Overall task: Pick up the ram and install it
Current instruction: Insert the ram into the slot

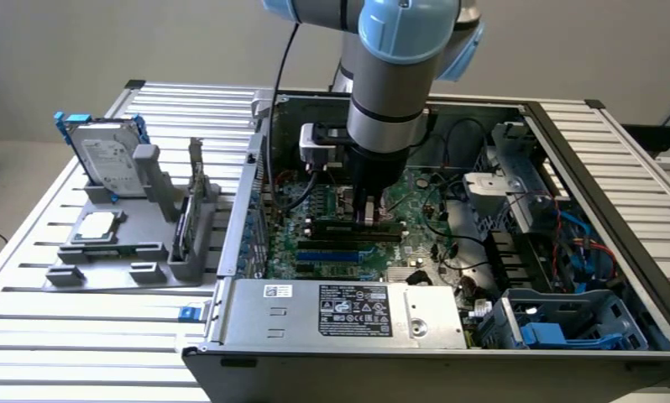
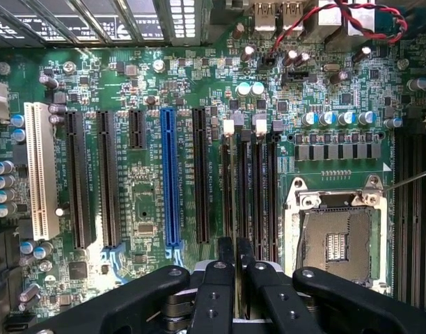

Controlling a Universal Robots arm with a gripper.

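Note:
My gripper point(image 1: 367, 217) reaches down into the open computer case point(image 1: 604, 210) over the green motherboard point(image 1: 312, 214). Its two black fingers point(image 2: 218, 285) stand close together, shut on the ram point(image 2: 235, 202). From the wrist the ram shows edge-on as a thin dark strip along the black memory slots point(image 2: 258, 195), between the white latches point(image 2: 229, 127). In the exterior view the ram point(image 1: 337, 223) is a low dark bar lying across the board just under the fingertips, at slot height.
An open processor socket point(image 2: 335, 236) lies beside the memory slots; blue point(image 2: 171, 181) and white point(image 2: 37, 170) expansion slots sit on the other side. The power supply point(image 1: 347, 311) and cables point(image 1: 469, 243) crowd the case. A grey fixture point(image 1: 111, 269) holds a hard drive point(image 1: 106, 155) and processor chip point(image 1: 97, 225).

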